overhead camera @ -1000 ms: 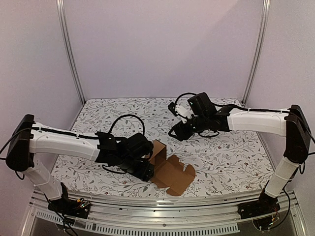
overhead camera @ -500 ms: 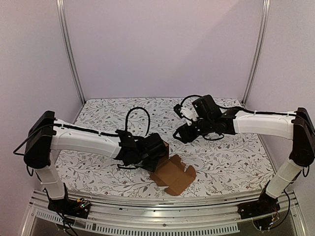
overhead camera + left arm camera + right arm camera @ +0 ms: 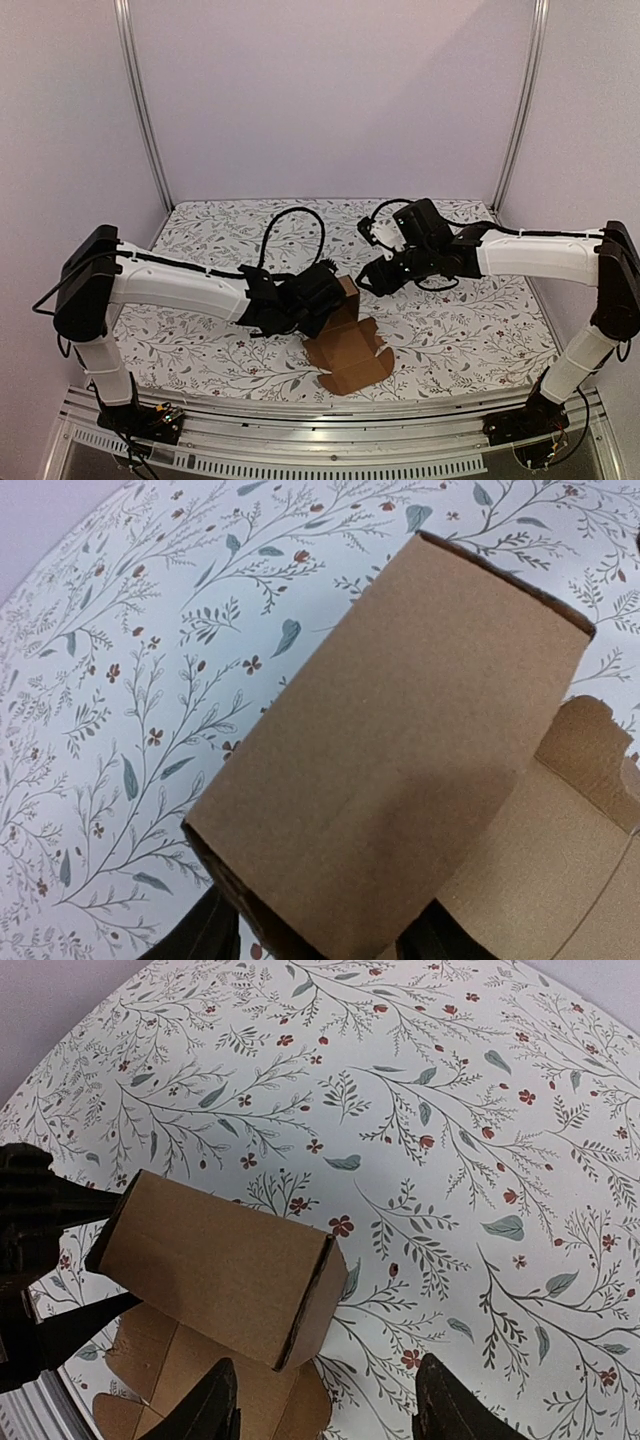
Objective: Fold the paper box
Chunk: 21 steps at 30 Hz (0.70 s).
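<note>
The paper box [image 3: 350, 350] is brown cardboard, partly folded. One part lies flat on the flowered table, and a folded wall section [image 3: 343, 293] stands up at its far end. My left gripper [image 3: 322, 300] is shut on that raised section; in the left wrist view the box [image 3: 400, 750] fills the gap at my left gripper [image 3: 315, 945]. My right gripper [image 3: 376, 279] is open and empty, just right of and beyond the raised section. The right wrist view shows the box [image 3: 210, 1265] to the left of my right gripper [image 3: 330, 1410], with the left gripper's fingers [image 3: 50, 1205] straddling its far end.
The flowered table cover [image 3: 470, 320] runs to the lilac back and side walls with metal posts [image 3: 140, 100]. The left arm's black cable [image 3: 285, 225] loops above the table. A metal rail [image 3: 330, 415] runs along the near edge.
My left gripper has moved right and away from the near edge, taking hold of the raised cardboard section; the box shifted with it. My right gripper came slightly lower and closer to the box.
</note>
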Available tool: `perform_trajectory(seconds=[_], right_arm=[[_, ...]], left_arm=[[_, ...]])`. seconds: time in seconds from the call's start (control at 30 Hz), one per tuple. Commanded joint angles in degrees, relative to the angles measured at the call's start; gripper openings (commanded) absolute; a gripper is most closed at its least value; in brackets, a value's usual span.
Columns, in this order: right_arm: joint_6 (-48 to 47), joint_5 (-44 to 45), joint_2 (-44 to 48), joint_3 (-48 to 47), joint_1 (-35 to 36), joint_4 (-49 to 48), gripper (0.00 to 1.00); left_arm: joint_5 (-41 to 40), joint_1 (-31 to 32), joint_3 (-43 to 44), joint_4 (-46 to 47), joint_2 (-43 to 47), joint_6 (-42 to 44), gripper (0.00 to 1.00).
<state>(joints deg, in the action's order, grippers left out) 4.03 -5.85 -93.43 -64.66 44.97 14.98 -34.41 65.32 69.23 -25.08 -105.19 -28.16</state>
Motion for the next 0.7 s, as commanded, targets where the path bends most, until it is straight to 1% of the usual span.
perform_trajectory(seconds=[0.0,0.13,0.47,0.57,0.67], right_arm=[[1.1,1.9,3.5,1.8,-0.2,-0.1,0.58],[1.5,2.8,5.4,3.5,-0.2,0.4,0.58],[2.1,5.5,9.6,5.6,-0.2,1.5,0.58],[2.2,5.6,10.5,5.8,-0.2,1.9,0.59],[2.3,7.3,11.0,5.6,-0.2,2.4,0.59]], left_arm=[[4.3,-2.9,-2.8,11.3,-0.9,8.2,0.52],[8.0,-5.5,-3.9,17.5,-1.4,12.4,0.53],[13.8,-10.1,-1.1,26.6,-5.9,22.6,0.56],[17.4,-11.9,-1.6,29.1,-5.4,24.4,0.59],[21.9,-13.3,-3.6,30.9,-3.0,24.8,0.65]])
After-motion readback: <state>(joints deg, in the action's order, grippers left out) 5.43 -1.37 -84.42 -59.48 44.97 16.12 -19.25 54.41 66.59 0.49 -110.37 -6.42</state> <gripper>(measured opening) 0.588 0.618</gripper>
